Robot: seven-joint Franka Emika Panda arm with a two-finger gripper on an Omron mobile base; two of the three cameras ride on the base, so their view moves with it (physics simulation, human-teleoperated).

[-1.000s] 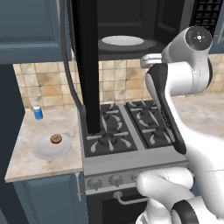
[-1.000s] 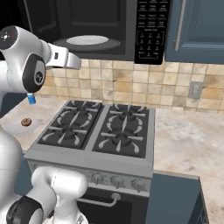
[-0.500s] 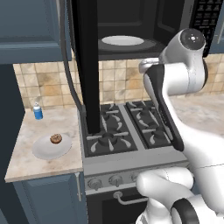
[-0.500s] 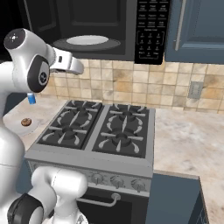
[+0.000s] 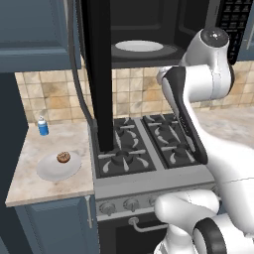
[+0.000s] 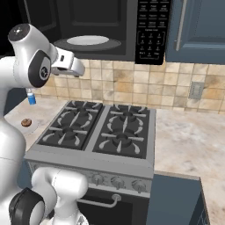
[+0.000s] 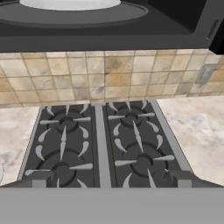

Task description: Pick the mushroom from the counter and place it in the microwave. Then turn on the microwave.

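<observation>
Far left, the mushroom sits on its plate on the counter, untouched (nothing picked yet). Moving right, the microwave hangs open over the stove, door swung wide. The gripper, raised just below the microwave, is empty with jaws spread. Pick, place, closing and switching on all remain.

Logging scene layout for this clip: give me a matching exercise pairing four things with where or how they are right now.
Things:
1. small brown mushroom
2. small blue bottle with white cap
3. black microwave door
4. white turntable plate

Places or states:
A. swung open
B. inside the microwave
C. on the white plate on the counter
D. standing by the tiled wall

Pairs: 1-C, 2-D, 3-A, 4-B
</observation>
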